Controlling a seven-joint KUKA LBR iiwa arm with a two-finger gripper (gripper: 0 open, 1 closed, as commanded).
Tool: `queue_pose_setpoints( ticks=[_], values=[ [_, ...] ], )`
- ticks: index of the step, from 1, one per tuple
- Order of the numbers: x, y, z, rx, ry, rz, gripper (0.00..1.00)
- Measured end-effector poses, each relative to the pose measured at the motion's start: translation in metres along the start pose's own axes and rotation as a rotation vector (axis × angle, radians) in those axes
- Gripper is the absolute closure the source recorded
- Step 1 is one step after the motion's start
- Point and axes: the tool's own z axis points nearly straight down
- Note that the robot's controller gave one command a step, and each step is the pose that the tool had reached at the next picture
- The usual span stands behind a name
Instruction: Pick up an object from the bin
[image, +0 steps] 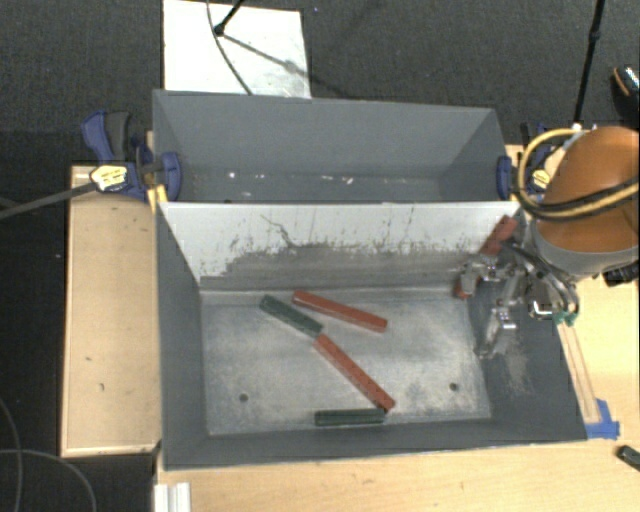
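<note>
The grey metal bin (250, 375) has a scuffed floor, bare under the jaws by its right wall. Nearest on the floor, left of the jaws and well apart, lies the slanted red-brown bar (352, 372). Farther left, a second red-brown bar (340, 310) lies just beside a dark green bar (292, 314), with a lower dark green bar (350, 418): two of each on the floor, and a third red-brown bar at the jaws. We cannot tell whether the jaws are wide or narrow. We judge that closing here would catch the bar at the jaws, and such flat bars may slip.
</note>
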Motion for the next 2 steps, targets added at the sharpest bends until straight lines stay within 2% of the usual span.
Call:
queue_pose_setpoints(
  ticks=[1,2],
  values=[
    [-0.031,0.103,0.111,-0.002,-0.002,-0.345,0.00],
    [-0.027,0.180,0.076,-0.003,-0.012,-0.415,0.00]
  ],
)
